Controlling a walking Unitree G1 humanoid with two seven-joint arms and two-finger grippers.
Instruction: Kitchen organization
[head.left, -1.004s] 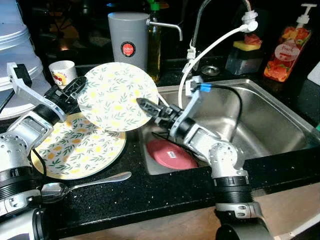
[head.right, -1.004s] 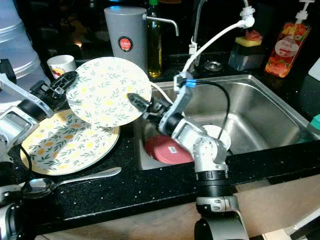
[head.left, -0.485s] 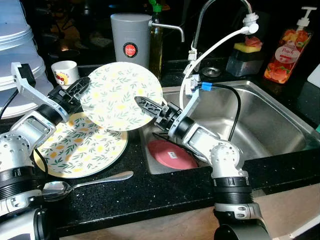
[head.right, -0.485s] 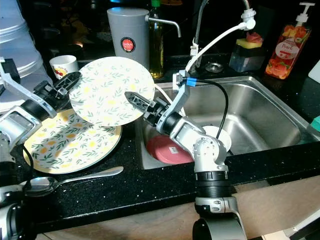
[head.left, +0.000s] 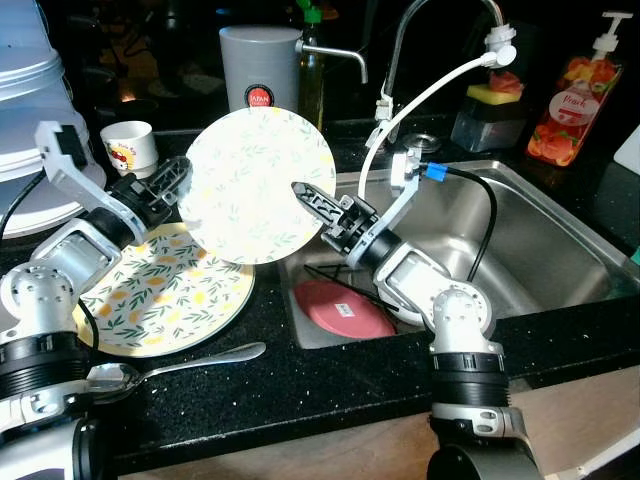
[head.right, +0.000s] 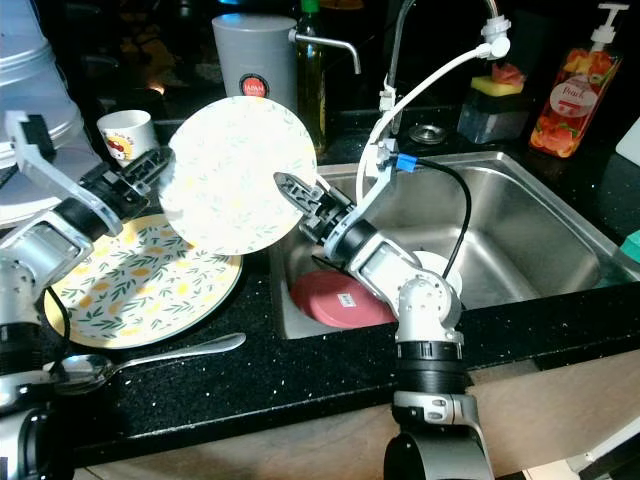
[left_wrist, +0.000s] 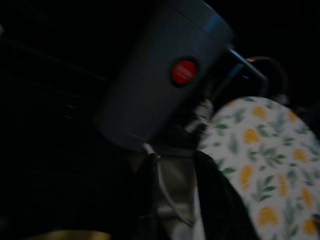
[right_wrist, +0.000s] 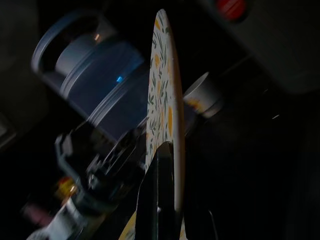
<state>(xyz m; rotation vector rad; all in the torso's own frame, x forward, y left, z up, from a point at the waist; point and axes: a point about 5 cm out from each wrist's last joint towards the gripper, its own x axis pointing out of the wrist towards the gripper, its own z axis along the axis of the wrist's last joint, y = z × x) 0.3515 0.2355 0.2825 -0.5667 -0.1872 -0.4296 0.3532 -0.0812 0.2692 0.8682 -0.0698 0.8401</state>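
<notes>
Nearest to me a spoon lies on the black counter, and just behind it a patterned plate rests flat. Above that plate I hold the lifted plate, nearly upright and turned edge-toward the sink, with the right arm. The left gripper is open at its rim on the left side; in the left wrist view one dark finger lies over the plate's printed face. The right gripper pinches the opposite rim, and in the right wrist view the thin edge of the plate sits between its two fingers. I judge the step is a handover or a lowering onto the flat plate, so I should keep the right pinch firm and tilt the plate slowly so it does not slip or strike the sink edge. In the steel sink a red dish lies partly under my right arm; what is below it I cannot make out. Farther back stand a small cup, a grey canister, the faucet and a soap bottle. The wrist views are very dark, and the stack of white containers is cut off at the frame edge.
</notes>
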